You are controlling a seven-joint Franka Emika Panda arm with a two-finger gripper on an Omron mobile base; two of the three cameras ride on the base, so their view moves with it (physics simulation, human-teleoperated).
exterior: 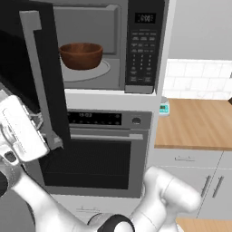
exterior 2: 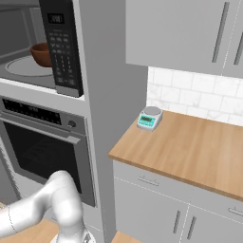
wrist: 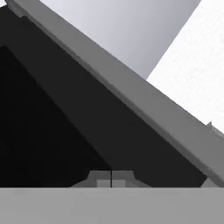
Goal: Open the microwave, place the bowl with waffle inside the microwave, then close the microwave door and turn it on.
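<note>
At upper left of the left base view we see the microwave (exterior: 108,45) with its round grey turntable (exterior: 97,72) carrying the dark brown bowl (exterior: 81,55). At right, a wooden counter (exterior: 195,124) holds a small teal kitchen scale (exterior: 163,108) near the tiled wall.
</note>
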